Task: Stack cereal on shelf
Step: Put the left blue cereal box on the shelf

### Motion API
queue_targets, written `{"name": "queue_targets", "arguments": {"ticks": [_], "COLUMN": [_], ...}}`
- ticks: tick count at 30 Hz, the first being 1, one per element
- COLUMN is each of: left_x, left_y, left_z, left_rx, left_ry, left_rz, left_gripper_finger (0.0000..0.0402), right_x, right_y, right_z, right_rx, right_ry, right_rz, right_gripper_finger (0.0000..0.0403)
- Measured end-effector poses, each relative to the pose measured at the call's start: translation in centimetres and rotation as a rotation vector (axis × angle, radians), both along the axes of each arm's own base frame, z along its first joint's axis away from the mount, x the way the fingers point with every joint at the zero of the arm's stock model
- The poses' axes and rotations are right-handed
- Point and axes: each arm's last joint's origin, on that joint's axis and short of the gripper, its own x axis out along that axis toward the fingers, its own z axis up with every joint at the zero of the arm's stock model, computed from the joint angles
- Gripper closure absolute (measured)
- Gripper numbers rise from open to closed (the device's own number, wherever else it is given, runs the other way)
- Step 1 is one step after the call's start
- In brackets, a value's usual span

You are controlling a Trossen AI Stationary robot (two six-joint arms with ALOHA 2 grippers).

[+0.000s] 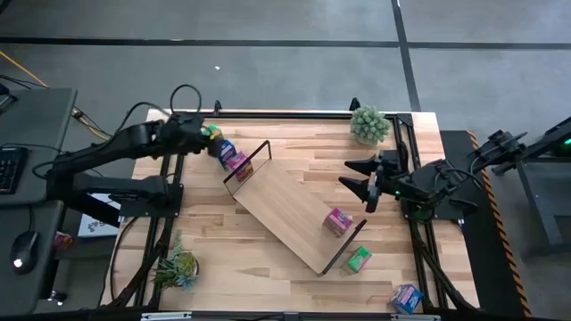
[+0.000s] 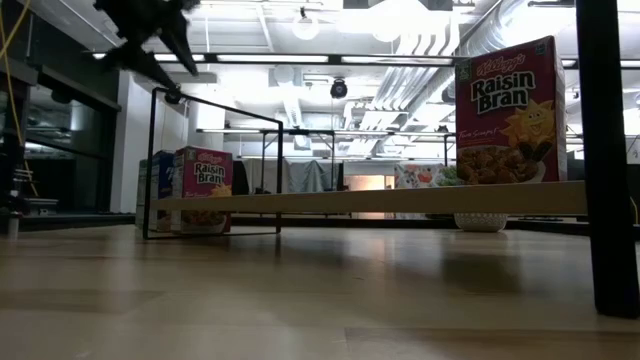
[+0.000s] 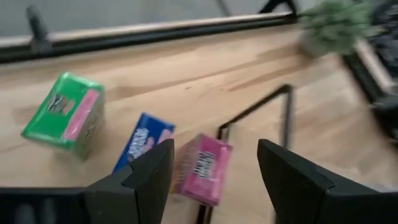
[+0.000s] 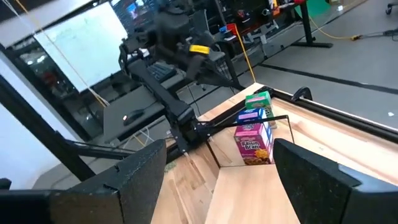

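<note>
Three cereal boxes, green (image 3: 62, 115), blue (image 3: 143, 140) and pink (image 3: 202, 168), sit in a row on the table at the far-left end of the shelf (image 1: 294, 209), beside its black wire frame (image 3: 283, 118). My left gripper (image 3: 214, 180) hovers above them, open, with nothing between its fingers. Another pink box (image 1: 337, 220) stands upright on the shelf board. A green box (image 1: 359, 259) lies on the table by the shelf's near-right end, and a blue box (image 1: 406, 297) lies near the table's front right corner. My right gripper (image 1: 350, 174) is open over the table's right side and faces the shelf.
A potted plant (image 1: 368, 125) stands at the far right of the table, another (image 1: 176, 267) near the front left. The shelf lies diagonally across the middle. Black frame rails (image 1: 294, 113) border the tabletop. Bare wood shows in the near middle and far middle.
</note>
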Motion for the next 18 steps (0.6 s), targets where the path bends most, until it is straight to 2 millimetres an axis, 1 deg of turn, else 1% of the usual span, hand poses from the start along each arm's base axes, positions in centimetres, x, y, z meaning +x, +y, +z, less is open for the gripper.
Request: {"name": "queue_targets", "arguments": {"ticks": [4, 10, 13, 18], "left_x": [1.0, 2.2, 2.5, 3.0], "left_y": [1.8, 4.3, 5.1, 5.7], "left_z": [-1.3, -3.2, -4.0, -4.8], "left_rx": [-0.074, -0.135, -0.168, -0.148], "left_ry": [0.073, 0.188, 0.22, 0.294], "left_rz": [0.024, -0.021, -0.074, -0.194], "left_gripper_finger": [0.0178, 0.0179, 0.0179, 0.0179], "right_x": [0.2, 0.3, 0.3, 0.4], "right_y": [-0.3, -0.7, -0.9, -1.2], "right_z": [0.0, -0.2, -0.3, -0.5], "right_rx": [-0.022, -0.016, -0.008, 0.006], "right_ry": [0.013, 0.03, 0.039, 0.051], "right_rz": [0.017, 0.013, 0.001, -0.017], "right_gripper_finger": [0.0114, 0.0114, 0.0114, 0.0114]}}
